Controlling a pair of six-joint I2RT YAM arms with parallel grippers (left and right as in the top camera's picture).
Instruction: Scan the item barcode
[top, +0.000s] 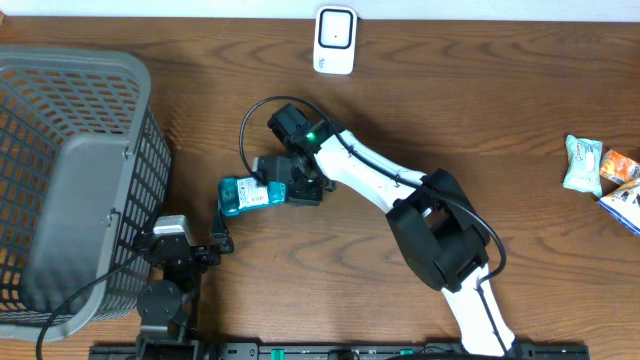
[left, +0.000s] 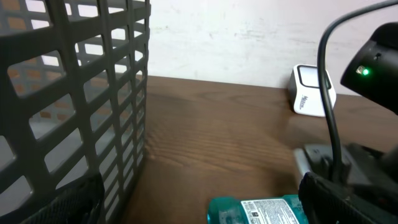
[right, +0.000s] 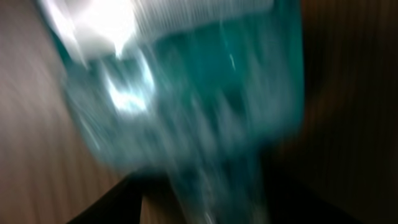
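Teal bottle (top: 248, 195) is lying flat mid-table, its long axis running left to right. Its right end is sitting at the right gripper (top: 300, 188). The left gripper (top: 220, 232) is hanging wide apart just beside the bottle's left end, near the basket (top: 60, 180). The scanner (top: 335, 40) is standing at the table's far edge.

Left wrist: the bottle (left: 261, 210) is showing at the bottom edge, with the scanner (left: 313, 91) beyond it.

Right wrist: blurred teal (right: 186, 112) is filling the frame, so it cannot be told whether the jaws are clamping.

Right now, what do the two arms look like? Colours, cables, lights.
Right arm: white link shells, black joints, and a black wrist block with a lit green LED. A thin black cable loops out from the wrist. Left arm: black and boxy, with a silver block on top and a black lead trailing from it.
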